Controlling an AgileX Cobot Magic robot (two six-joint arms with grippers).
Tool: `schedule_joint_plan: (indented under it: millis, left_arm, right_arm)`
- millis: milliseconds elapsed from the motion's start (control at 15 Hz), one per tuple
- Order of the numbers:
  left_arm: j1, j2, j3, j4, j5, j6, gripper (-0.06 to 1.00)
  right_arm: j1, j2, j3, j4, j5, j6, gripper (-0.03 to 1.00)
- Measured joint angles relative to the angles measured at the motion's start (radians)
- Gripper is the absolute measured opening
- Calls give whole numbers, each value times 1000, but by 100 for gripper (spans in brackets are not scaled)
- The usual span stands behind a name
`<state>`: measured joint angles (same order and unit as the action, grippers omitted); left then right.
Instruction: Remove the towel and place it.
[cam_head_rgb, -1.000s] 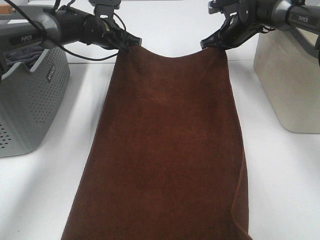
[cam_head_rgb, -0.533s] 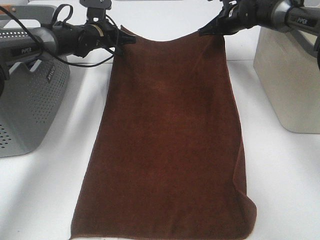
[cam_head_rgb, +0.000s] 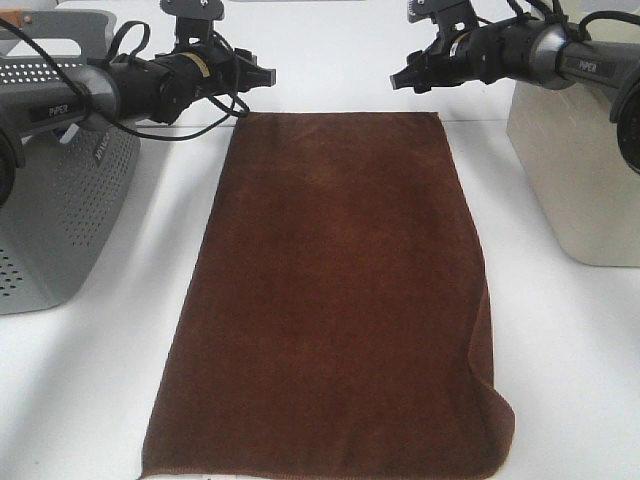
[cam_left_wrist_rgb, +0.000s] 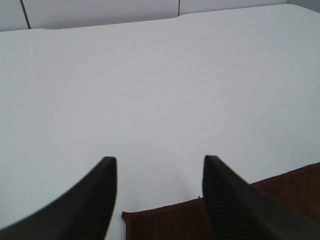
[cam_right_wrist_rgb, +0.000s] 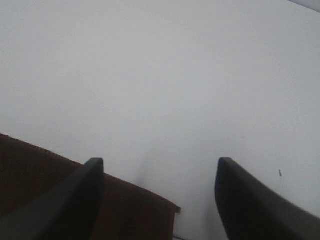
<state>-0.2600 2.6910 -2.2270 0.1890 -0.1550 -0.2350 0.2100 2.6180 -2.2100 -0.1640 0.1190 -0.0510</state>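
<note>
Exterior high: brown terry towel (cam_head_rgb: 335, 290) flat rect, grippers apart.

The towel (cam_left_wrist_rgb: 170, 222) runs out of frame just beneath the left gripper (cam_left_wrist_rgb: 159, 160); likewise under the right gripper (cam_right_wrist_rgb: 159, 161), only a corner showing.

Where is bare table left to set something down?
Free strips: between towel and grey basket, between towel and beige bin, and past its far edge below the left gripper and right gripper. The towel covers the middle.
</note>
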Motion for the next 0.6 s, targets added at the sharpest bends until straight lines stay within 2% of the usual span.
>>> schedule_joint_plan:
  millis: [67, 133, 267, 400, 467, 600]
  left_arm:
    - [0, 0, 0, 0, 0, 0, 59]
    - [0, -3, 0, 0, 4, 0, 64]
    - [-3, -25, 0, 0, 68, -1, 67]
    - [-12, -79, 0, -2, 167, -1, 67]
    - [-27, -130, 0, -4, 278, -1, 67]
    - [-51, -201, 0, -6, 430, -1, 67]
  right_arm:
    - [0, 0, 0, 1, 1, 0, 66]
    - [0, 0, 0, 12, 16, 0, 68]
    - [0, -20, 3, 67, 78, 0, 69]
    - [0, -83, 3, 150, 178, 0, 70]
    - [0, -146, 3, 202, 267, 0, 70]
    - [0, -234, 3, 236, 417, 0, 70]
